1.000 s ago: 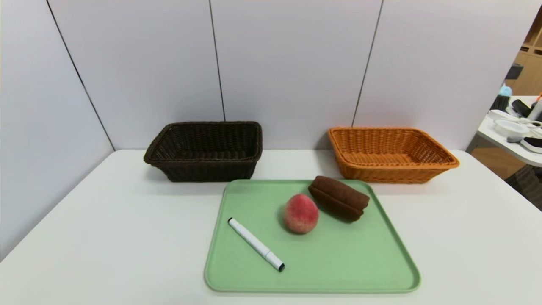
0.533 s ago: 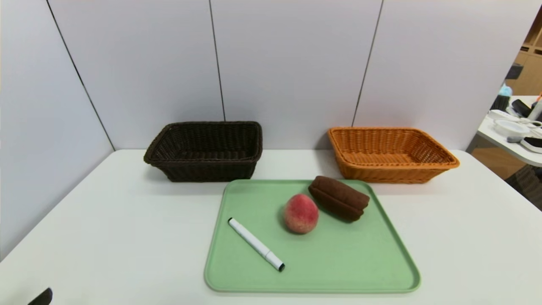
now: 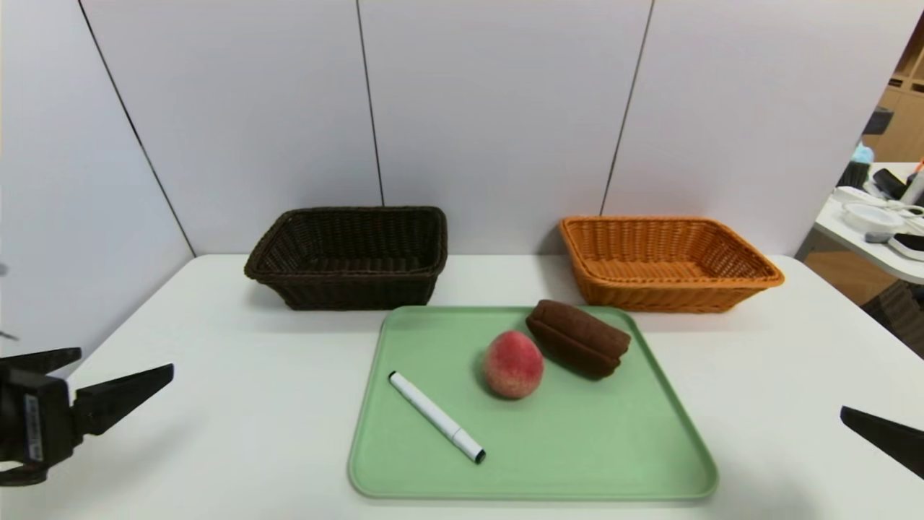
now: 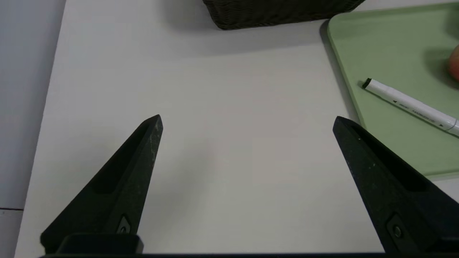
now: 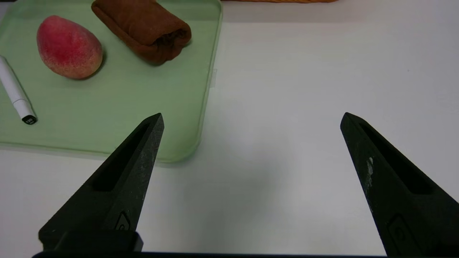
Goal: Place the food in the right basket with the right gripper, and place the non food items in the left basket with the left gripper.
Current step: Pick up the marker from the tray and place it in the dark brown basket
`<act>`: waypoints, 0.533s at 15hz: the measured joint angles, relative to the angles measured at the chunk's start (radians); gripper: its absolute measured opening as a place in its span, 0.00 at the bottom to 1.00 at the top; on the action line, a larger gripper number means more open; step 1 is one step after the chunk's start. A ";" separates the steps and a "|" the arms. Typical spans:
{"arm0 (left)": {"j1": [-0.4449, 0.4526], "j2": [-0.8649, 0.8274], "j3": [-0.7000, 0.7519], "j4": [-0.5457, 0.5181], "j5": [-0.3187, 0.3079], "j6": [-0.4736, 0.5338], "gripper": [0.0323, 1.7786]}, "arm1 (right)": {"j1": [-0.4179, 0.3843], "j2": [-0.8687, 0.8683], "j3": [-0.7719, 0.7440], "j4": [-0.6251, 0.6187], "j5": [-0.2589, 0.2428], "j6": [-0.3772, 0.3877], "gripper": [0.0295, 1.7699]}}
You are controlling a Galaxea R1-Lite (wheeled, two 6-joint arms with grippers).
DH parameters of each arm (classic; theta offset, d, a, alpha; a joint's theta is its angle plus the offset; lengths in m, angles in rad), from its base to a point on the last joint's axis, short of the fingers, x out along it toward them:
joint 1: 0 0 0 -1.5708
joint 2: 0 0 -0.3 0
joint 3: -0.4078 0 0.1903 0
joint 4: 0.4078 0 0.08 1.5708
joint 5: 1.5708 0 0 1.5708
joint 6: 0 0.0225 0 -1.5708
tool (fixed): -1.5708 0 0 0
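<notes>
We see the left gripper at lower left and the right gripper at lower right, both spread wide and holding nothing. At centre, the tray carries the pen, peach and bread; dark basket upper left, orange basket upper right.

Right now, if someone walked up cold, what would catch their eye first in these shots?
The green tray at the table's centre draws the eye, carrying a red peach, a brown chocolate roll behind it and a white marker to the left. Behind the tray sit a dark basket on the left and an orange basket on the right. The left gripper and right gripper hover at the table's edges, jaws open.
</notes>
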 joint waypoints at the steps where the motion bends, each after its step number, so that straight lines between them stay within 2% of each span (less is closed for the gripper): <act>1: -0.004 0.049 -0.014 0.001 0.000 0.001 0.95 | 0.000 0.053 -0.039 -0.004 0.000 -0.006 0.96; 3: -0.017 0.135 -0.047 0.001 -0.001 -0.002 0.95 | 0.004 0.138 -0.082 -0.006 0.011 -0.022 0.96; 6: -0.037 0.226 -0.092 0.002 -0.001 -0.003 0.95 | 0.013 0.223 -0.094 -0.008 0.079 -0.037 0.96; 8: -0.046 0.283 -0.127 0.011 0.000 -0.007 0.95 | 0.018 0.271 -0.100 -0.011 0.086 -0.037 0.96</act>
